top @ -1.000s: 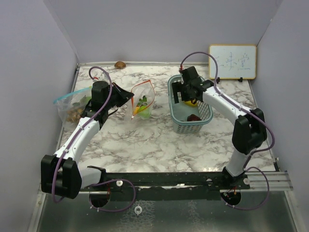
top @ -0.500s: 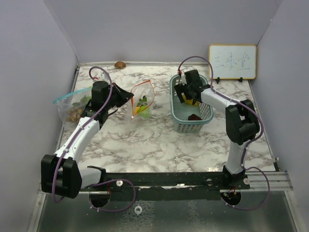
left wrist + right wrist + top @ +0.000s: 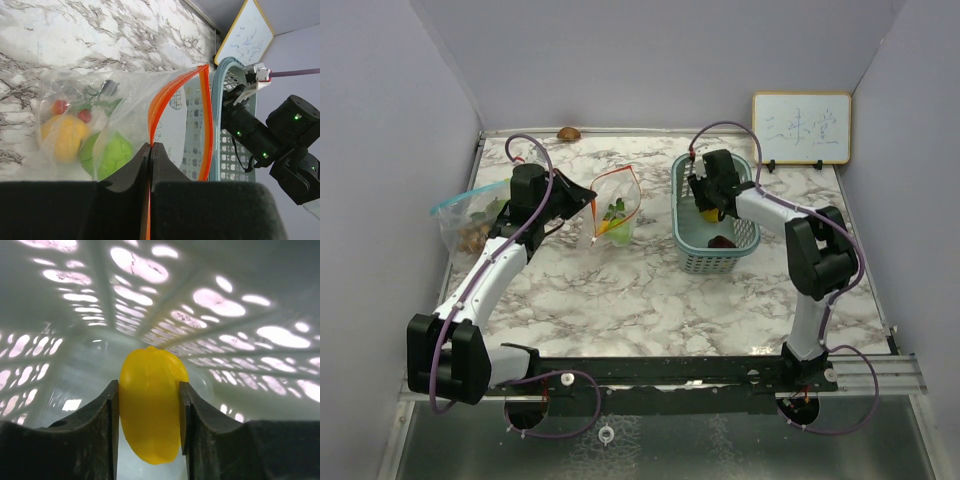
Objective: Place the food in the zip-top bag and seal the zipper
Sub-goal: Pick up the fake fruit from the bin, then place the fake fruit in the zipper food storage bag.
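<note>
Right gripper (image 3: 148, 392) squeezes the yellow piece (image 3: 149, 432) between its fingers, basket (image 3: 150, 295) wall just ahead; left gripper (image 3: 151, 150) pinches the zip-top bag (image 3: 127, 95) by its orange rim.

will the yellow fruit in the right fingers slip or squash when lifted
Probably slippery: the yellow fruit looks smooth and glossy, and the right fingers grip only its curved sides. It likely keeps its shape, since it shows no dent where pinched. Being rounded, it may roll if dropped into the basket.
</note>
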Robot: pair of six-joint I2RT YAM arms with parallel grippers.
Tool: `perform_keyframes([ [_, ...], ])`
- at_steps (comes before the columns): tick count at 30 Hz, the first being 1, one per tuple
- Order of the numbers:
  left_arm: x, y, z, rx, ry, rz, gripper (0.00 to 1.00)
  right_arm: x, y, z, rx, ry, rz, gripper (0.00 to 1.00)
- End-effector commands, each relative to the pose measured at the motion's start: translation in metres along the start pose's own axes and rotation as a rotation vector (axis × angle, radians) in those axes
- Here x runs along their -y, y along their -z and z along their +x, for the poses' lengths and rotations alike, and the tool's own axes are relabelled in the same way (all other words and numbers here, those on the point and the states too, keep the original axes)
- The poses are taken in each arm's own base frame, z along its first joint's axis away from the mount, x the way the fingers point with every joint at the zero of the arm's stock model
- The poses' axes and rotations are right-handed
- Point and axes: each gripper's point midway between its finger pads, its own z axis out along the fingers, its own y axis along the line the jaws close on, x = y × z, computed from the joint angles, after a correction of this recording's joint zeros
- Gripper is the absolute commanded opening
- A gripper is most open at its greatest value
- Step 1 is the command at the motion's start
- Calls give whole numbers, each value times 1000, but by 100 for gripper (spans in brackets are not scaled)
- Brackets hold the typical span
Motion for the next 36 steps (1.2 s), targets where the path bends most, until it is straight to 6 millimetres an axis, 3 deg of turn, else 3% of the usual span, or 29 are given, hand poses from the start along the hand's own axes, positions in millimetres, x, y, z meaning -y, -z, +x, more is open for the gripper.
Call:
perform_keyframes([
  [1, 11, 2, -8, 5, -22, 28, 0, 2, 17, 2, -24, -55, 15, 29],
  [7, 11, 2, -7, 7, -18, 33, 0, 6, 73, -46, 88, -101, -33, 26],
  [12, 10, 2, -5, 2, -12, 38, 0, -7, 144, -103, 257, -158, -181, 26],
  [15, 10, 2, -2, -3, -1, 46, 0, -36, 188, -140, 384, -159, -385, 26],
  [21, 13, 4, -4, 2, -5, 56, 0, -136, 259, -201, 581, -155, -815, 26],
  [23, 14, 5, -4, 2, -3, 59, 0, -159, 265, -213, 617, -206, -883, 26],
  [26, 16, 6, -4, 6, -2, 66, 0, -176, 254, -219, 625, -358, -969, 26],
  [30, 17, 8, -3, 4, -1, 73, 0, -195, 223, -217, 615, -420, -960, 26],
  [36, 18, 11, -2, 6, 4, 79, 0, -207, 161, -187, 535, -465, -807, 28],
])
